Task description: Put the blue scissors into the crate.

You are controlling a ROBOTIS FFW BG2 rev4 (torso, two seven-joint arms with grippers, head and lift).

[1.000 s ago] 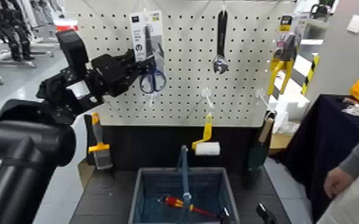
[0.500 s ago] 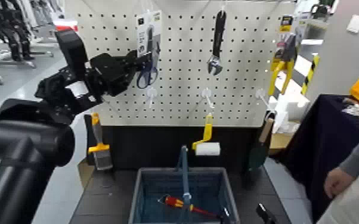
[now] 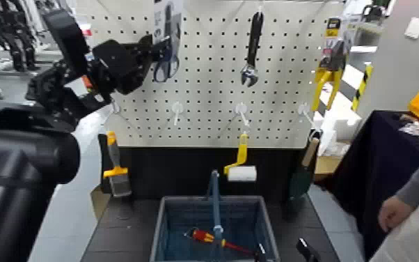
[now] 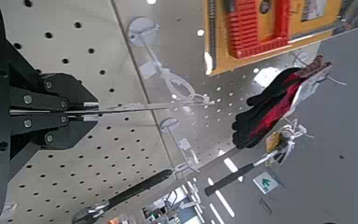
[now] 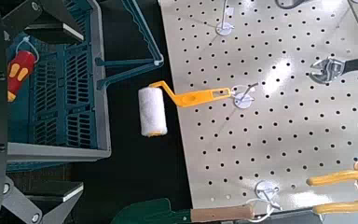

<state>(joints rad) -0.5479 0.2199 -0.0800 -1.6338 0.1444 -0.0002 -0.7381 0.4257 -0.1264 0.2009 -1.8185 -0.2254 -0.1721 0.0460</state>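
A mock shop display within a laboratory or demonstration hall was suggested. Hand tools were hung on a white pegboard (image 3: 212,97), among them a wrench (image 3: 253,59) and a paint roller (image 3: 241,172); carded goods (image 3: 332,59) were also displayed. Robot-like machines (image 3: 7,31) were seen on wheeled white frames (image 3: 10,66) across a grey floor (image 3: 66,230), and a wall sign (image 4: 265,182) was visible.

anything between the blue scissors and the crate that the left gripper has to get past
Nothing visible blocks the drop itself, but the crate's handle stands up over the opening of the crate, so the scissors should go beside it.
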